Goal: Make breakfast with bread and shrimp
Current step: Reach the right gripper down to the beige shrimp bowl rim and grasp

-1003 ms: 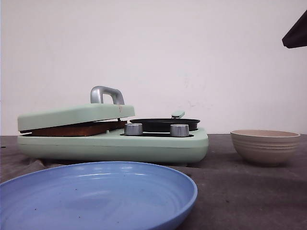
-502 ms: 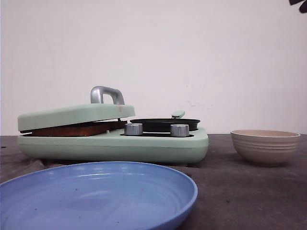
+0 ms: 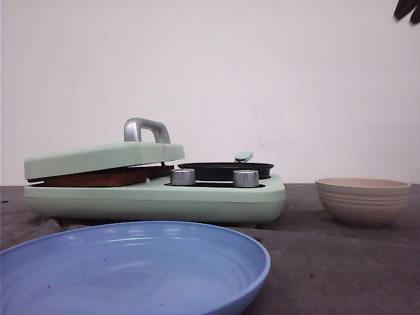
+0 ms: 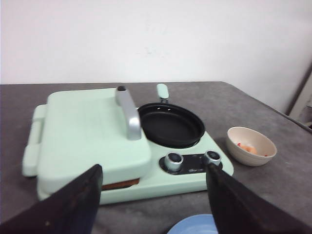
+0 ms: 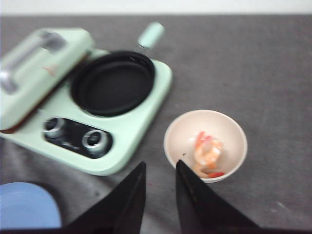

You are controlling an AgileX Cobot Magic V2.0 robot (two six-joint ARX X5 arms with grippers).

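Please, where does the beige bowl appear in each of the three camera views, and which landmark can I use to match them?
Front view: the beige bowl stands at the right on the table, its inside hidden.
Left wrist view: the bowl is right of the green cooker, orange-pink food inside.
Right wrist view: the bowl holds the shrimp, just above the right claw.
Shared landmark: the two silver knobs beside the black pan.

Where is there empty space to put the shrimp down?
The black pan is bare, and so is the blue plate in front of the cooker. Bare table lies behind the bowl. The bowl itself holds the shrimp.
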